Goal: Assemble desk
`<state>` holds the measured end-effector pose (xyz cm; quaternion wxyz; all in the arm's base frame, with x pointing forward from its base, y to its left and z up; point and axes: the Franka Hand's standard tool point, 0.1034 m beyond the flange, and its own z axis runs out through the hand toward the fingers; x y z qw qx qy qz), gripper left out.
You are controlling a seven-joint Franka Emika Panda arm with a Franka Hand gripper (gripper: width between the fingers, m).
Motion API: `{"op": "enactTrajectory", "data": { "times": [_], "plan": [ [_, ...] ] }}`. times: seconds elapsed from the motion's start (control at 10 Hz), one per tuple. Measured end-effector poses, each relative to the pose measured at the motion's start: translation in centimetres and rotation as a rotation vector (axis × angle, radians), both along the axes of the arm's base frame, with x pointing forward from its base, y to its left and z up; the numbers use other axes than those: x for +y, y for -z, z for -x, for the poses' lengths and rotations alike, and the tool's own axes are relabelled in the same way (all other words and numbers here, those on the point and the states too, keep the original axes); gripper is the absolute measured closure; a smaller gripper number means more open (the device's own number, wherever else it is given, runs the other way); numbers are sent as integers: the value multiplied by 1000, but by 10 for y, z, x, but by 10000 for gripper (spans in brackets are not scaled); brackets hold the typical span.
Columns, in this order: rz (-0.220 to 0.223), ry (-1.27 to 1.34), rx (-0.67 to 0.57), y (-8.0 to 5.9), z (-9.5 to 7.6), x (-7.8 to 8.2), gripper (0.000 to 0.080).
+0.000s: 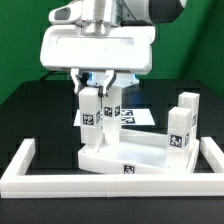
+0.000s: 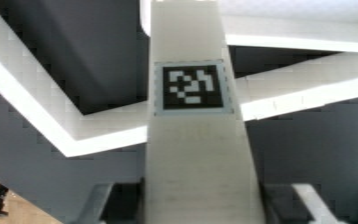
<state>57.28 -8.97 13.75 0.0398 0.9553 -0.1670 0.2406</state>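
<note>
In the exterior view my gripper (image 1: 95,90) is shut on an upright white leg (image 1: 89,118) with a square tag. The leg's lower end rests at the left front corner of the white tabletop (image 1: 135,158). A second leg (image 1: 110,106) stands close behind it toward the exterior view's right. Another leg (image 1: 181,124) stands upright on the tabletop's right end. In the wrist view the held leg (image 2: 195,120) runs down the middle with its tag facing the camera. My gripper (image 2: 201,206) has a finger on either side of it (image 2: 119,202).
A low white fence (image 1: 60,182) runs along the front and up both sides. The marker board (image 1: 138,119) lies flat on the black table behind the tabletop. In the wrist view, white angled edges (image 2: 78,115) lie beyond the leg; I cannot tell what they belong to.
</note>
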Motion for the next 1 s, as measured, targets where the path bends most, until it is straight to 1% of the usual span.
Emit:
{"op": "enactTrajectory", "data": {
  "times": [0.3, 0.5, 0.7, 0.8, 0.9, 1.0],
  "plan": [
    [8, -5, 10, 9, 1, 2, 509],
    [30, -6, -10, 9, -1, 1, 509],
    [30, -6, -10, 9, -1, 1, 509],
    [30, -6, -10, 10, -1, 1, 433],
    [30, -6, -9, 10, -1, 1, 433],
    [30, -6, -9, 10, -1, 0, 277]
  ]
}}
